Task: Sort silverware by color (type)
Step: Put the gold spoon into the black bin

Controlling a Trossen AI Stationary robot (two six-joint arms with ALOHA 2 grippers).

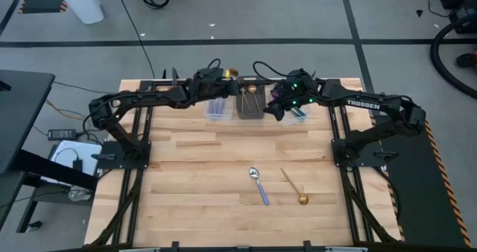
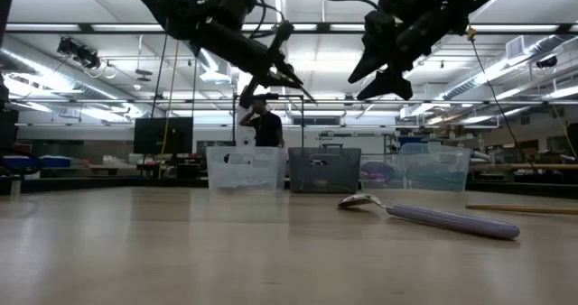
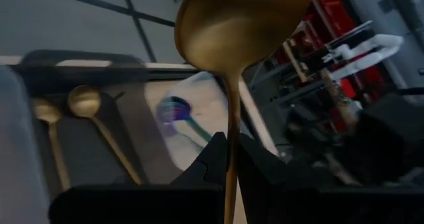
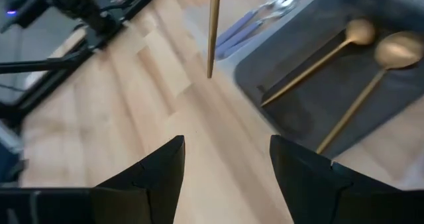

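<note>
Left wrist view has the left end effector [image 3: 228,159] clamped on a gold spoon [image 3: 238,25] above the dark bin [image 3: 132,151], right end effector [image 4: 225,164] spread empty; a tilted release could bounce it out

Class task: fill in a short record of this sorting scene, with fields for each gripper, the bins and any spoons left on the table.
Left gripper: shut on a gold spoon, above the bins
Right gripper: open, empty, above the bins
Dark bin: two gold spoons
Left on table: lilac-handled spoon, second gold spoon
</note>
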